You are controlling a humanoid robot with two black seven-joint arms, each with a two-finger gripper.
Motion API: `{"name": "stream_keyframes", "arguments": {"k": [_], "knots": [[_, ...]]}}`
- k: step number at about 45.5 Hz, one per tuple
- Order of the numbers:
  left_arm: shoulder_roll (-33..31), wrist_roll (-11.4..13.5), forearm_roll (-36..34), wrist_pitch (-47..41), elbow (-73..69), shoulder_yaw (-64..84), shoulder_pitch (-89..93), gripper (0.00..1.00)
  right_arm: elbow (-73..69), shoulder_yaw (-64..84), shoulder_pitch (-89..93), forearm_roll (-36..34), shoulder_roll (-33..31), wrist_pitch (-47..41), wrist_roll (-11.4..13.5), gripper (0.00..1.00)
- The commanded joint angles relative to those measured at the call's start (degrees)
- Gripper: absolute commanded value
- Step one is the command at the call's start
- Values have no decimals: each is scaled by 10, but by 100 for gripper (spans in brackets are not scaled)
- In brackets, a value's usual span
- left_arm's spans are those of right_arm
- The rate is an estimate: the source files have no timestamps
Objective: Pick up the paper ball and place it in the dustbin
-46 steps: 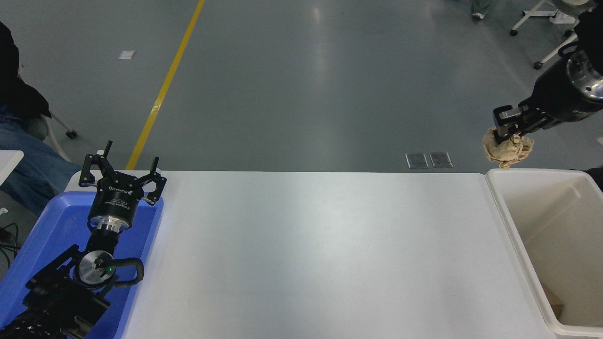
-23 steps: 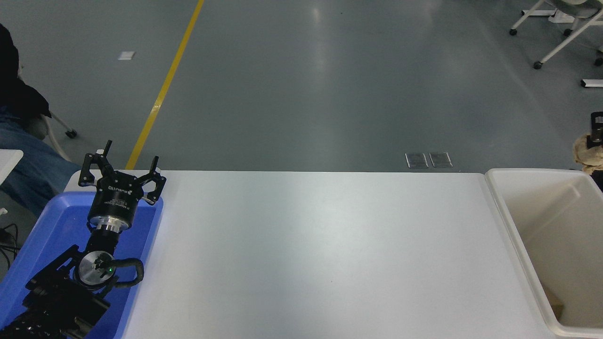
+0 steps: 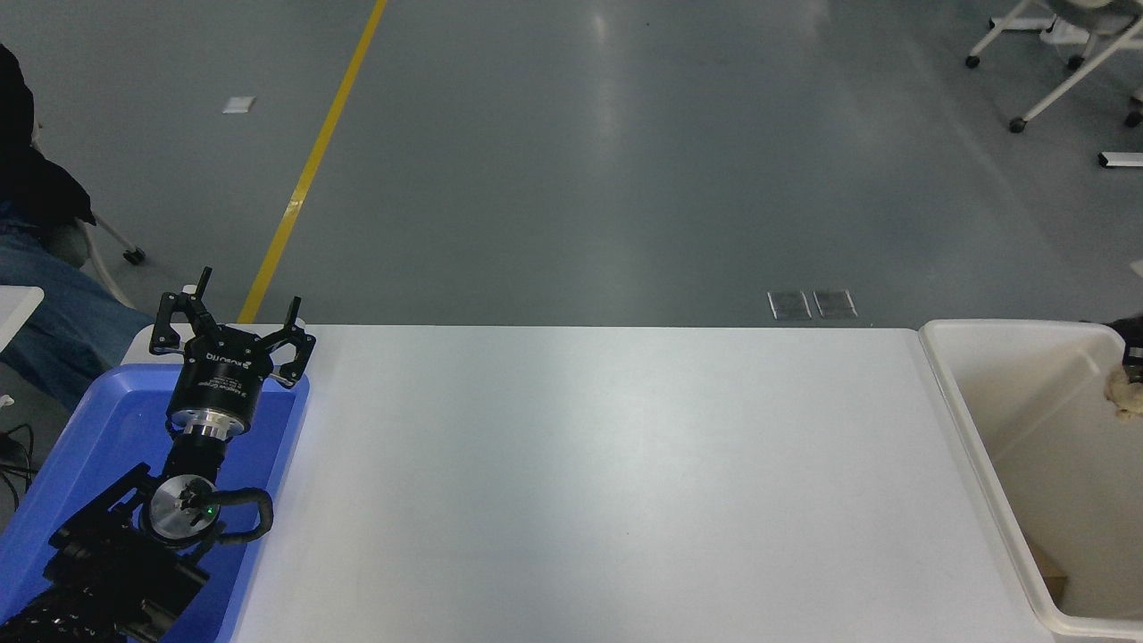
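The tan paper ball (image 3: 1127,394) shows only partly at the picture's right edge, hanging inside the far right corner of the cream-white dustbin (image 3: 978,446), just below its rim. Only a black sliver of my right gripper (image 3: 1132,350) shows right above the ball, and it appears shut on it. My left gripper (image 3: 250,290) is open and empty, parked over the blue tray (image 3: 89,429) at the lower left.
The dustbin stands off the white table's (image 3: 607,482) right end; a brown scrap (image 3: 1054,572) lies at its bottom. A person in jeans (image 3: 45,304) sits at the far left. Wheeled chair legs (image 3: 1045,98) stand on the floor at the top right.
My right gripper has carried the paper ball to the right, mostly out of the picture, and then down from above the dustbin's far rim to below the rim. The left arm has not moved.
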State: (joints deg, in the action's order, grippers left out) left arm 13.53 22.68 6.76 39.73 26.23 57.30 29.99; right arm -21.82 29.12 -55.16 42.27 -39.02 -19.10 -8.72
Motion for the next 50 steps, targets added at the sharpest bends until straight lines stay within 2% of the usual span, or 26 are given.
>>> {"name": "stream_keyframes", "arguments": {"k": [1,3,4,5,6,28,32,42,50], "knots": [[0,0,0,0,0,0,1,100,48,-56,103,-31,64,67,4,29],[-1,0,0,0,0,0,1,100,48,-57,105,-32,68,74,6,66],[0,0,0,0,0,0,1,100,47,-57,105,-34,69,74,7,81],[0,0,0,0,0,0,1,100,48,-57,106,-37,70,74,7,93],[0,0,0,0,0,0,1,100,47,-57,107,-40,70,74,8,100],[0,0,0,0,0,-1,2,100,37,-57,70,-41,54,65,11,100],[0,0,0,0,0,-1,2,100,32,-46,46,-37,33,64,12,100],[0,-1,-1,1,0,-1,2,100,-70,66,-122,-38,-28,49,12,100],[0,-3,-1,2,0,-1,2,100,-179,158,-285,-36,-49,27,25,100]]}}
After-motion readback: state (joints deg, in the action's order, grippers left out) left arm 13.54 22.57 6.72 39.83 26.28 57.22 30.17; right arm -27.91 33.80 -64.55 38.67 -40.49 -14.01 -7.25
